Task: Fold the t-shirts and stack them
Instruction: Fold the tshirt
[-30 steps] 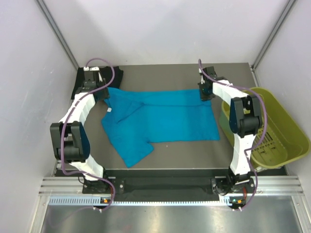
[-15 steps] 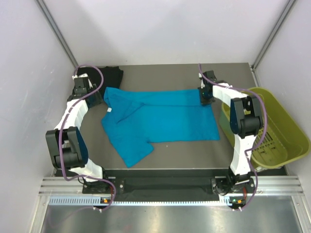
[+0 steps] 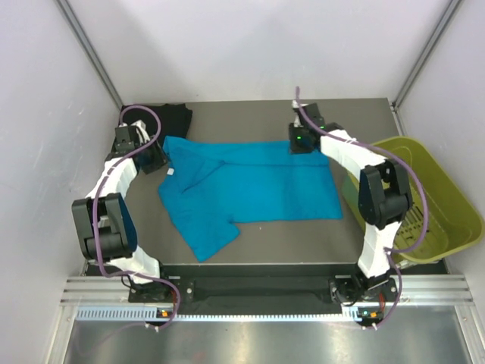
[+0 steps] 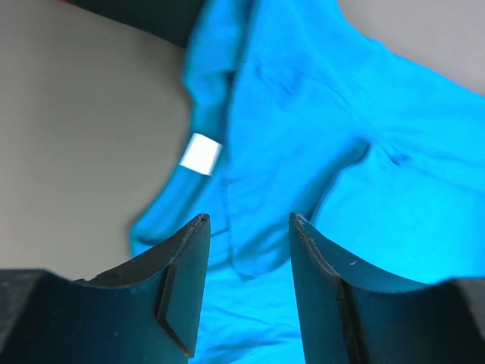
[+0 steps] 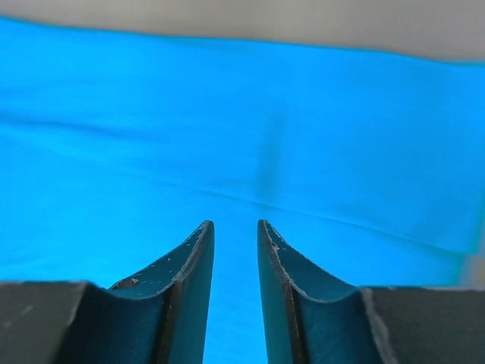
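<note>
A bright teal-blue t-shirt [image 3: 258, 186] lies spread on the grey table, one sleeve pointing toward the near edge. Its white neck label [image 4: 201, 153] shows by the collar. A black t-shirt [image 3: 173, 116] sits folded at the back left corner, and a sliver of red [image 4: 65, 2] shows beside it. My left gripper [image 3: 154, 159] hovers open just above the teal collar area [image 4: 248, 220], nothing between its fingers. Over the shirt's back edge, my right gripper [image 3: 301, 142] holds its jaws a narrow gap apart [image 5: 235, 224], with only flat teal cloth below.
A yellow-green plastic bin [image 3: 447, 199] stands at the right edge beside the right arm. White walls close in the left, back and right. Bare grey table [image 3: 288, 239] runs between the shirt and the arm bases.
The right gripper let go of the shirt's back right corner, its jaws parted, and it slid left along the back edge. The left gripper swung from the black shirt toward the teal collar.
</note>
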Controlling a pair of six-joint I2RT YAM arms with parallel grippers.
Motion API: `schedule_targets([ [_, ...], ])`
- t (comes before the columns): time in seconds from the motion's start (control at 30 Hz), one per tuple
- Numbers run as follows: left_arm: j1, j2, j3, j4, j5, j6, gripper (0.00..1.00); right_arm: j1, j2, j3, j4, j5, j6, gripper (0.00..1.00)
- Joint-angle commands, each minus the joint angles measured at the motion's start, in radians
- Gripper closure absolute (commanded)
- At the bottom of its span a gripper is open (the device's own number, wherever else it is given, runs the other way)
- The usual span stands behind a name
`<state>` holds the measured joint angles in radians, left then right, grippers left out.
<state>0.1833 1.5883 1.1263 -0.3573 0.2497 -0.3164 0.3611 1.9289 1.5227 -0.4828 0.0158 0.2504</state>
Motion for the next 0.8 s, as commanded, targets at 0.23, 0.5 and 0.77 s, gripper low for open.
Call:
schedule_targets([
  [0.23,-0.071,0.189,0.096,0.181,0.338,0.072,0.50,0.203,-0.062,0.025,0.141,-0.043,0.102,0.69],
  [0.5,-0.151,0.318,0.202,0.172,0.345,0.212,0.46,0.199,-0.153,-0.053,0.148,-0.033,0.049,0.68],
  [0.77,-0.231,0.381,0.231,0.155,0.290,0.287,0.46,0.187,-0.186,-0.073,0.154,-0.037,0.038,0.68],
])
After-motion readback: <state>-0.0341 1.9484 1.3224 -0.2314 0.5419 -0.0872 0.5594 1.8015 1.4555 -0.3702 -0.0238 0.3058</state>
